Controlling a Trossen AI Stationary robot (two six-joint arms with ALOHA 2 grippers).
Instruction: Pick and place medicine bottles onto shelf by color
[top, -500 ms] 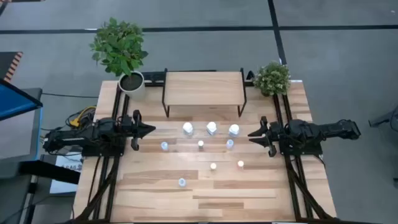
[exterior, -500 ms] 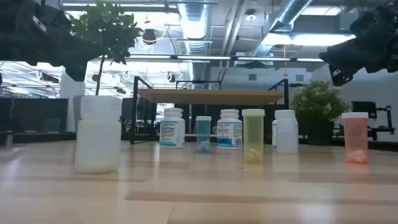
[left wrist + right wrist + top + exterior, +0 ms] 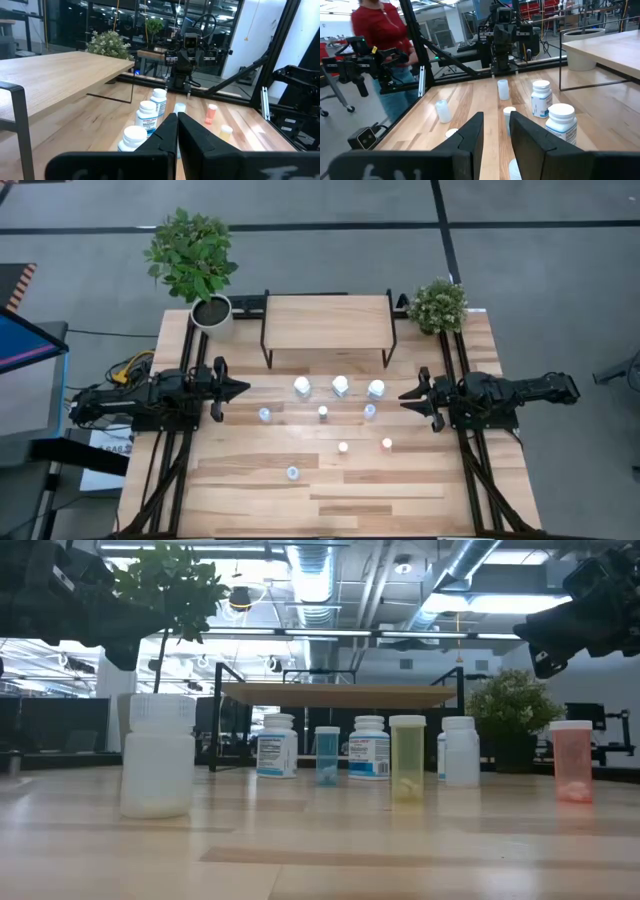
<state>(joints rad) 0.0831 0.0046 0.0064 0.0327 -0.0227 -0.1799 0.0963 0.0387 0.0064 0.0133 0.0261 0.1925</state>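
Step in hand, as judged: the start of the task, before any pick. The shelf [image 3: 327, 322] stands at the far edge of the table [image 3: 250, 490] with its top board bare, and all 9 medicine bottles sit on the tabletop in front of it. 3 larger white bottles [image 3: 340, 387] form a row just before the shelf; 3 small pale-blue bottles [image 3: 322, 412] form a second row in front of them, nearer the table's middle; the orange-tinted bottle [image 3: 387, 444] and yellow-tinted bottle [image 3: 343, 447] stand further forward, and 1 pale bottle [image 3: 292, 473] stands alone nearest the front edge. Left gripper [image 3: 243, 389] hangs at the left side of the table, fingers pressed together, nothing between them; its wrist view shows the 2 fingers [image 3: 169, 131] meeting. Right gripper [image 3: 405, 397] waits on the right side near the end of the white row, jaws parted a little with an empty gap visible in its wrist view, holding nothing. Next move, as judged: pick 1 colour group, send the nearer arm over a bottle, widen the jaws, descend and close on the bottle's body. Bottles in the white row stand close together, so an end bottle offers the cleanest approach.
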